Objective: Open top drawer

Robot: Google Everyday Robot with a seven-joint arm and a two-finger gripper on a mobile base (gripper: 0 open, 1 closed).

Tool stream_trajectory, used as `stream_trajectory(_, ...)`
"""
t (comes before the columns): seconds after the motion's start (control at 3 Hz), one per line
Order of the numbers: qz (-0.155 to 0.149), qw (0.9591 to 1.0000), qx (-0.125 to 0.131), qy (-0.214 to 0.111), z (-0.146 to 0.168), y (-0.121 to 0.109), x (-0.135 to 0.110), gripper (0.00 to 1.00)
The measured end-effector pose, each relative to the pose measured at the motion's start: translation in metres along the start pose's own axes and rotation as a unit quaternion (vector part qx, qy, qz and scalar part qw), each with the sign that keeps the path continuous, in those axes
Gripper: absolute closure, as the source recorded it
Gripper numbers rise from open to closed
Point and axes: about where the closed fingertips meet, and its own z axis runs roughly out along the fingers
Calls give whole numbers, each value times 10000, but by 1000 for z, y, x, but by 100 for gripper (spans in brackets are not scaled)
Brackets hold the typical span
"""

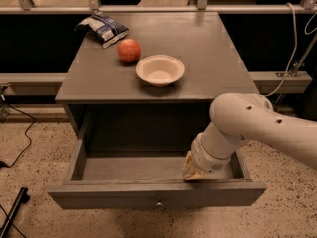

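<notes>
The top drawer (104, 198) of the grey wooden cabinet stands pulled far out, and its deep grey box is bare inside. A small round metal knob (159, 203) sits at the centre of its front panel. My gripper (194, 171), tan at the tip on a white arm, reaches down into the drawer at the right. It rests just behind the front panel and holds nothing that I can see. No other drawers show.
On the cabinet top (208, 58) are a white bowl (160, 70), a red apple (129, 50) and a chip bag (103, 27). A railing and dark glass run behind. Cables (20, 148) lie on the speckled floor at the left.
</notes>
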Motion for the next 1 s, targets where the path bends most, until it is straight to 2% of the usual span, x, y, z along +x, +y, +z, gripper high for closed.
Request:
stream_trajectory(0.33, 0, 10000, -1, 0, -5, 0, -2, 100)
stream_trajectory(0.67, 5, 9996, -210, -167, 0, -2, -3, 100)
stream_trajectory(1.0, 5, 9996, -210, -167, -5, -2, -5, 100)
